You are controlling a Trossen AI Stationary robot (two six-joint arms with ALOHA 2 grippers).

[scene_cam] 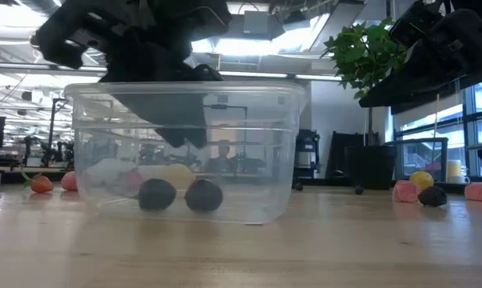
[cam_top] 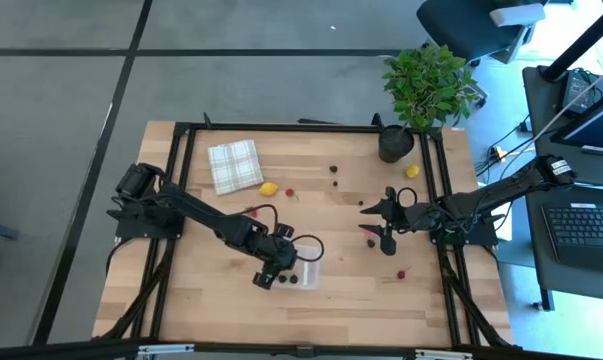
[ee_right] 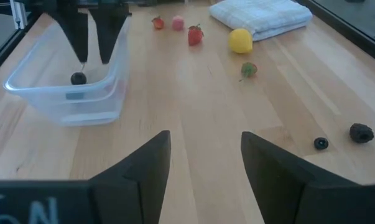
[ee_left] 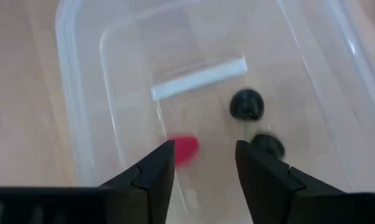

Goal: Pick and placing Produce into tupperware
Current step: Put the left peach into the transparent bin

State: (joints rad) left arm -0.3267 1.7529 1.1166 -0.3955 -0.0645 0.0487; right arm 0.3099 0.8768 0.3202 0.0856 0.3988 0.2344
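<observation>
Tub (scene_cam: 185, 152) nearest the low camera, front centre of desk (cam_top: 351, 290), holds dark berries (scene_cam: 203, 194); left end effector (ee_left: 203, 165) above it, released, red berry (ee_left: 186, 149) dropping; right end effector (ee_right: 204, 163) open, waiting right; risk: berry bounces out, or withdrawing fingers clip rim.

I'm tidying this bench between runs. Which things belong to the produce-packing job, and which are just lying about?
Job:
- clear plastic rectangular tub, left gripper above it
- dark berry balls and a red piece inside the tub
- loose yellow lemon-like piece and red pieces on the table

Lying about:
- white-green checked folded cloth
- green leafy potted plant
</observation>
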